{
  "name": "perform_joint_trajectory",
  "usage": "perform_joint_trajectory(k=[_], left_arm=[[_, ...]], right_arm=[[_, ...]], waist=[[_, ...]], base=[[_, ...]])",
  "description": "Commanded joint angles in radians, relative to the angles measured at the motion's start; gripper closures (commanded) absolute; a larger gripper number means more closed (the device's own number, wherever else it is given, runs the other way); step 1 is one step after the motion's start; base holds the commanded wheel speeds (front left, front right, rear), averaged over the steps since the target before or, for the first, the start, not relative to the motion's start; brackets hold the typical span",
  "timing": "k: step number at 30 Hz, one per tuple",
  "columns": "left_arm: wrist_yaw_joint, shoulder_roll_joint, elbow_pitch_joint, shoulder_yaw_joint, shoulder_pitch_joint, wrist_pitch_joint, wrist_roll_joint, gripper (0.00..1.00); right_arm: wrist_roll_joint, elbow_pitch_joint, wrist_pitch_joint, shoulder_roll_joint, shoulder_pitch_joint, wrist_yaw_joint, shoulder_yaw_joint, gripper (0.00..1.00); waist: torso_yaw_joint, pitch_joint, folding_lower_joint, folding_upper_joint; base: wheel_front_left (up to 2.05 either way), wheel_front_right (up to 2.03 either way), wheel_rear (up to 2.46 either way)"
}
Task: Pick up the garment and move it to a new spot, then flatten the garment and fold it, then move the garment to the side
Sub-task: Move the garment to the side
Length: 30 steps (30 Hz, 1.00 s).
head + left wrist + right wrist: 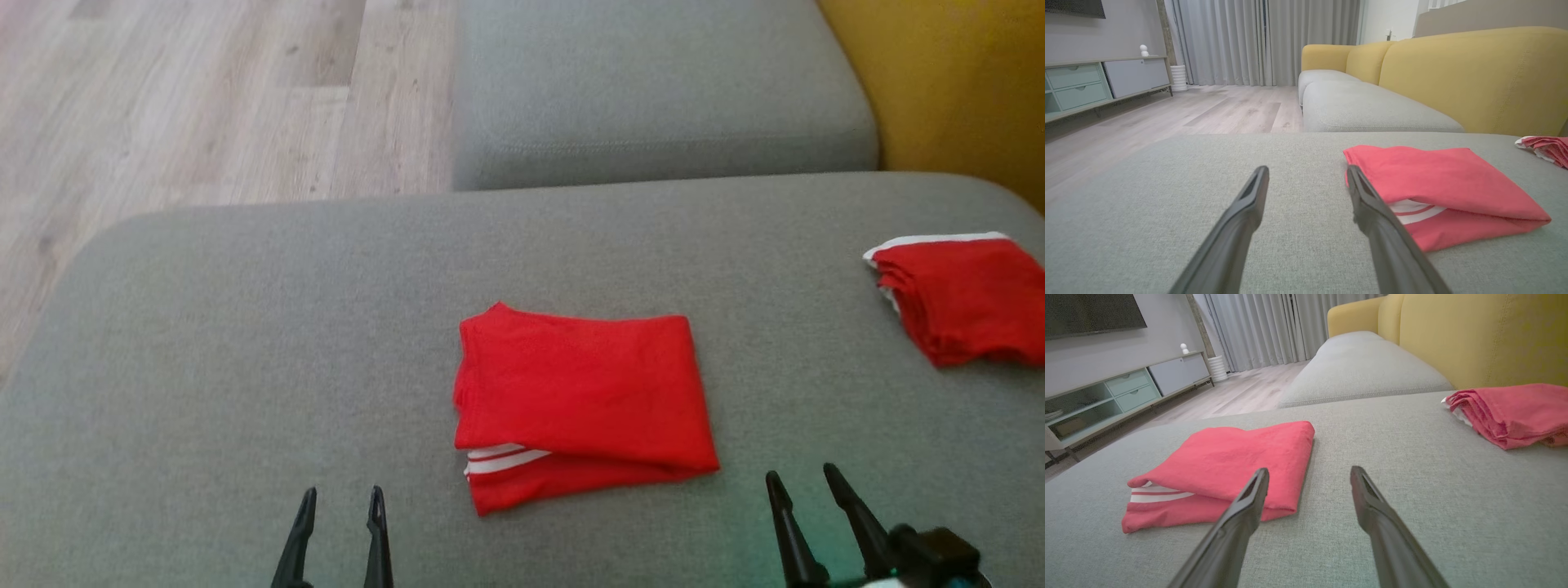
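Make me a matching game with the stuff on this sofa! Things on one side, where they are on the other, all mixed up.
Things:
1. folded red garment with white stripes
2. second folded red cloth with white trim
3. yellow sofa backrest
4. left gripper with two dark fingers

Places:
A. lower left of the head view, open, holding nothing
B. far right edge of the grey fabric cushion
C. middle of the grey cushion
D. top right corner, behind the cushions

Pairs: 1-C, 2-B, 3-D, 4-A.
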Motion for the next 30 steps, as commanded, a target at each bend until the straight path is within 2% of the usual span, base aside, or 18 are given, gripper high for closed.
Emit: perform_joint_trajectory(k=[1, 8, 17, 23, 24, 25, 26, 30], left_arm=[[-0.001, -0.014, -0.036, 0.031, -0.047, -0.011, 0.009, 0.00], [-0.004, -0.022, -0.033, 0.011, -0.068, -0.011, 0.019, 0.00], [-0.009, -0.029, -0.024, -0.023, -0.134, -0.011, 0.030, 0.00], [-0.005, -0.032, -0.012, -0.056, -0.182, -0.011, 0.028, 0.00], [-0.004, -0.032, -0.011, -0.059, -0.188, -0.011, 0.027, 0.00], [-0.003, -0.032, -0.009, -0.062, -0.194, -0.011, 0.026, 0.00], [-0.001, -0.032, -0.008, -0.064, -0.199, -0.011, 0.025, 0.00], [0.007, -0.033, -0.014, -0.064, -0.207, -0.011, 0.016, 0.00]], right_arm=[[-0.002, -0.017, -0.014, -0.007, -0.074, -0.001, 0.023, 0.00], [0.043, 0.074, 0.016, -0.015, -0.180, -0.001, 0.052, 0.00], [0.172, 0.171, 0.209, -0.025, -0.353, -0.001, 0.046, 0.00], [0.221, 0.308, 0.328, -0.022, -0.460, -0.001, 0.034, 0.00], [0.224, 0.319, 0.341, -0.020, -0.466, -0.001, 0.043, 0.10], [0.232, 0.324, 0.350, -0.017, -0.470, -0.001, 0.053, 0.70], [0.243, 0.324, 0.358, -0.014, -0.472, -0.001, 0.064, 1.00], [0.256, 0.292, 0.329, -0.041, -0.485, -0.001, 0.077, 1.00]], waist=[[0.011, 0.017, 0.0000, 0.0000], [0.047, 0.082, 0.0000, 0.0000], [0.078, 0.173, 0.0000, 0.0000], [0.097, 0.212, 0.0000, 0.0000], [0.099, 0.217, 0.0000, 0.0000], [0.100, 0.221, 0.0000, 0.0000], [0.099, 0.225, 0.0000, 0.0000], [0.073, 0.239, 0.0000, 0.0000]], base=[[0.00, 0.00, 0.00], [0.00, 0.00, 0.00], [0.00, 0.00, 0.00], [0.00, 0.00, 0.00], [0.00, 0.00, 0.00], [0.00, 0.00, 0.00], [0.00, 0.00, 0.00], [0.00, 0.00, 0.00]])
